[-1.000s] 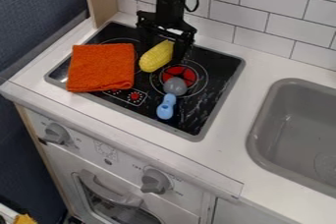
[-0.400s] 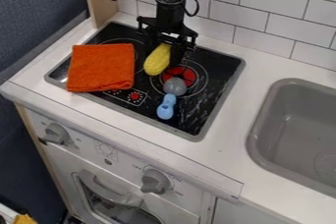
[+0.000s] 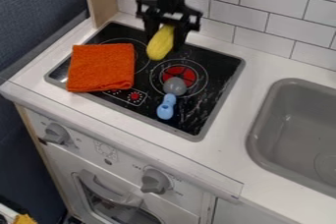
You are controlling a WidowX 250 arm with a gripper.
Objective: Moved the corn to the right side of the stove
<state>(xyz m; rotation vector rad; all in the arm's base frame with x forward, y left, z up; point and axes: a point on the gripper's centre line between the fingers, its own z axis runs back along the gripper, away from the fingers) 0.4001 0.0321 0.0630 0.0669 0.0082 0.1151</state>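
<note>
The gripper (image 3: 165,37) hangs over the back part of the black stove top (image 3: 209,101), shut on the yellow corn (image 3: 160,43). Held by its upper end, the corn tilts with its lower end toward the front left, raised above the stove behind the red burner (image 3: 180,74).
An orange cloth (image 3: 101,68) lies folded on the stove's left side. A blue-handled utensil with a grey head (image 3: 175,86) rests across the burner's front edge. The grey sink (image 3: 296,134) is at the right, and a tiled wall (image 3: 249,9) stands behind.
The gripper has risen with the corn in it, lifting it off the stove. The corn has also turned more upright since the earliest frame. Cloth and utensil have not moved.
</note>
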